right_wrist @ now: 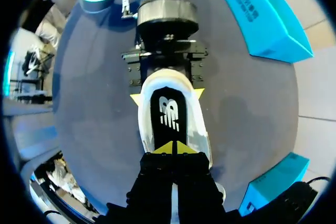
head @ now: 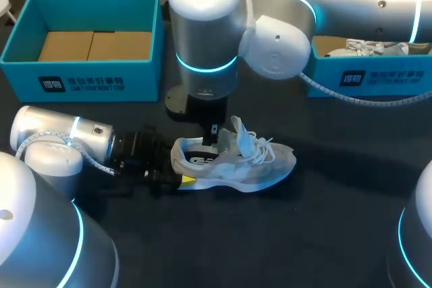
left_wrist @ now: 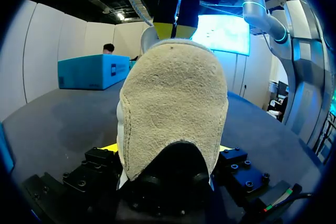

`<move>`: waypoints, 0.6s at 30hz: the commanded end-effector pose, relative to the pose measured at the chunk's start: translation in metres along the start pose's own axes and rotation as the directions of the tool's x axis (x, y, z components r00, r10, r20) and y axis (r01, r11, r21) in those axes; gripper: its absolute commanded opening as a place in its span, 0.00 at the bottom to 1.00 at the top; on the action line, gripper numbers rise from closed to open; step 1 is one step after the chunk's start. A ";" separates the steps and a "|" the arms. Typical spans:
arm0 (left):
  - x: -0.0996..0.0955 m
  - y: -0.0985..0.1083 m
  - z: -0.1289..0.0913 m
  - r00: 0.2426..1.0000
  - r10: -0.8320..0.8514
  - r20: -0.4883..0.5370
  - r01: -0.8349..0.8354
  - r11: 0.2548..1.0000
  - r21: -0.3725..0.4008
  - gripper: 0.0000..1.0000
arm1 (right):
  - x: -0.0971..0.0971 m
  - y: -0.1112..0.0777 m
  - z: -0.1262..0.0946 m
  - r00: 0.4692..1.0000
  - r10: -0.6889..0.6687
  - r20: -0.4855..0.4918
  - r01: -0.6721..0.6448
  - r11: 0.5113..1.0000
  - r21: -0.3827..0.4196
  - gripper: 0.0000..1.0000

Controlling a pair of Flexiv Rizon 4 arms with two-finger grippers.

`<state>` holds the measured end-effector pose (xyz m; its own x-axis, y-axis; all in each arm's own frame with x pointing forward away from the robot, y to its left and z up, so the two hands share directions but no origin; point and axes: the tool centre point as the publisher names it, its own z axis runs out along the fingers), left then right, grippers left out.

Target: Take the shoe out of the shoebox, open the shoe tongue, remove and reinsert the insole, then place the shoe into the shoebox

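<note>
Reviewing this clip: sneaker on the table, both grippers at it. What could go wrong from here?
1. The left gripper clamps the white sneaker only at its heel; an upward pull by the right gripper might tilt or lift it.
2. The right gripper's tips look closed over the insole, but their hold is unclear; they may slip off.
3. Loose laces could snag on the right gripper.

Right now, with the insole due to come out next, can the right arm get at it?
Probably yes. The right gripper hangs directly over the insole, the tongue stands up, and the left gripper holds the shoe at the heel.
</note>
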<state>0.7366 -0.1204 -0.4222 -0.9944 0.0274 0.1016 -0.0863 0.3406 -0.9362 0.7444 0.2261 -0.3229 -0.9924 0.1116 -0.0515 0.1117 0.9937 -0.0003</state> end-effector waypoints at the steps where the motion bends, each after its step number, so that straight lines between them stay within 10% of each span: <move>1: 0.000 0.001 0.001 1.000 0.000 0.001 0.000 1.000 -0.002 0.00 | -0.003 0.000 0.011 0.998 -0.048 -0.034 0.048 0.999 0.002 0.00; 18: 0.000 0.001 0.001 1.000 0.000 0.001 0.000 1.000 -0.002 0.00 | -0.006 -0.007 0.043 0.994 -0.086 -0.065 0.086 0.996 0.004 0.00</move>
<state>0.7366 -0.1204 -0.4222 -0.9944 0.0275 0.1016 -0.0863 0.3405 -0.9363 0.7526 0.2195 -0.3601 -0.9996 0.0272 0.0094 0.0271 0.9995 -0.0149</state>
